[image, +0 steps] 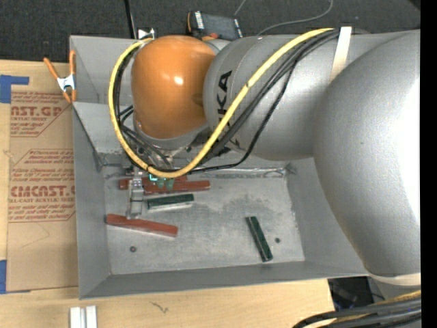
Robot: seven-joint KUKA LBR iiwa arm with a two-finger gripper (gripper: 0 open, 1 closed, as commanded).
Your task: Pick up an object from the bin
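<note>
Just beside the gripper (137, 198), a flat green stick (171, 200).

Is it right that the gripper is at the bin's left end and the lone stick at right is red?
No: in the camera view the lone stick at right is dark green, not red. The gripper is at the left end of the bin, as you said.

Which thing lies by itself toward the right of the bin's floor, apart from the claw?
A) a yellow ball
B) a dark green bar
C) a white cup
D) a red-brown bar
B: a dark green bar lies alone on the bin floor at the right, while the claw is at the left, near a red-brown bar and a second green bar.
</note>
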